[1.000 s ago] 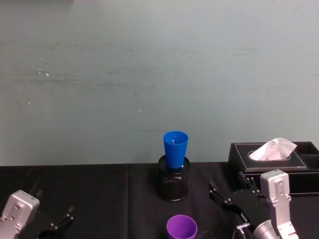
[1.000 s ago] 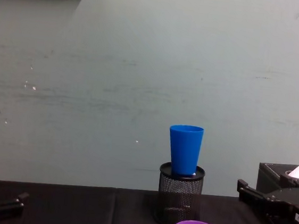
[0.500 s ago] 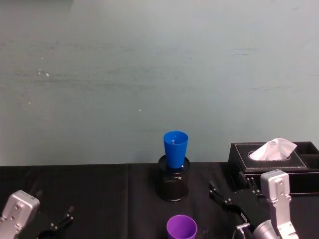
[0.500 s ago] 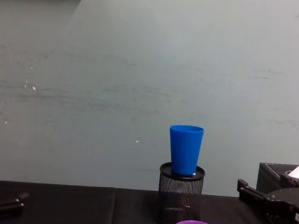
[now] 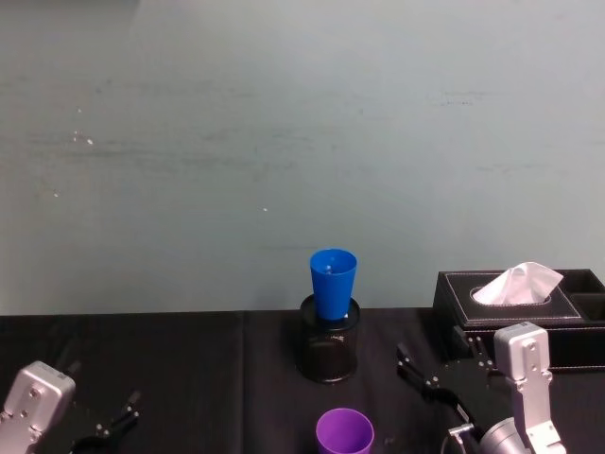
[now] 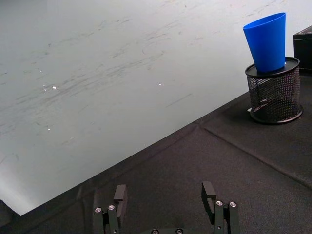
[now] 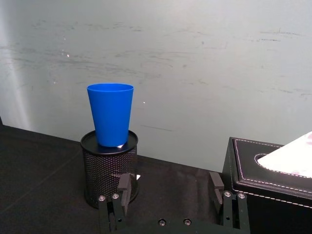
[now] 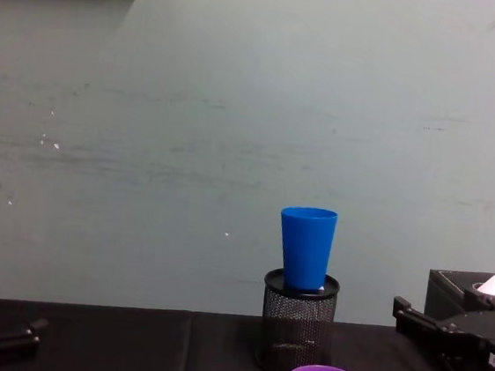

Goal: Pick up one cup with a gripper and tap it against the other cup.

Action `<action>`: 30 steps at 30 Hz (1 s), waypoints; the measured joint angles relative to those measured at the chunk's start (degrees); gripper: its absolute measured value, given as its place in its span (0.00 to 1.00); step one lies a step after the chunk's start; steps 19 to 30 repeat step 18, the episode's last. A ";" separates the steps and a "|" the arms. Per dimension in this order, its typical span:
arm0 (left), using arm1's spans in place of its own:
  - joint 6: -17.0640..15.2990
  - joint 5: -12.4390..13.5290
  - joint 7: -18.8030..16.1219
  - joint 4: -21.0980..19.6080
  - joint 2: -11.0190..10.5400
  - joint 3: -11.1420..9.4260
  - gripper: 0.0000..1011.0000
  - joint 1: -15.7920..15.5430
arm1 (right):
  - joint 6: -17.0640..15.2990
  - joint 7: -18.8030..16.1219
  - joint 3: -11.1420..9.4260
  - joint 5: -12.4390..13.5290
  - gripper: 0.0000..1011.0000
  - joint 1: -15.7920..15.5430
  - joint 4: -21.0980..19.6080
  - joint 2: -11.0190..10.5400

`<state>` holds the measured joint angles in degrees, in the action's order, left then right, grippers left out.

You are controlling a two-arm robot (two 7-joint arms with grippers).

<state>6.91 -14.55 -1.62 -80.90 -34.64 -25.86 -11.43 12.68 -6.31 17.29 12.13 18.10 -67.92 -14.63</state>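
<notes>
The black-clothed bench (image 5: pixel 170 359) runs along a pale green wall, and nothing on it is yet in hand: the task stands at its very start, before the pick.

At the right, against the wall, sits a black leather tissue box (image 5: pixel 529 303) with white stitching and a white tissue standing out of its slot. Just in front of it, low at the right, is the right arm, its silver wrist block tilted up and its black two-fingered right pincer (image 5: pixel 444 374) reaching forward toward the middle of the bench. In the right wrist view its fingers (image 7: pixel 124 187) stand well apart with nothing between them.

The left arm is parked low at the left edge of the bench. Its dark left pincer (image 6: pixel 165 202) also stands apart and empty, pointing across bare cloth.

In the middle, near the wall, a black wire-mesh round pen holder (image 8: pixel 296 328) stands upside down, and the plain bright blue tapered plastic tumbler (image 8: pixel 306 245) sits upright on its upturned base, raised above the bench.

Nearest the robot, in front of the holder and apart from it, the plain purple plastic tumbler (image 5: pixel 344 433) stands upright on the cloth, rim up, to the left of the right pincer and untouched.

The next move, as I judge it, calls for the right pincer to swing left and down, straddle the purple wall, close, then lift high enough to reach the raised blue one.
</notes>
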 joint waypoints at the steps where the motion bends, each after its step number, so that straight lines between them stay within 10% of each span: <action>1: 0.00 0.00 0.00 0.00 0.00 0.00 0.99 0.00 | 0.00 0.00 0.00 0.00 0.99 0.00 0.00 0.00; 30: 0.00 0.00 0.00 0.00 0.00 0.00 0.99 0.00 | 0.00 -0.01 0.00 0.00 0.99 0.00 0.01 0.00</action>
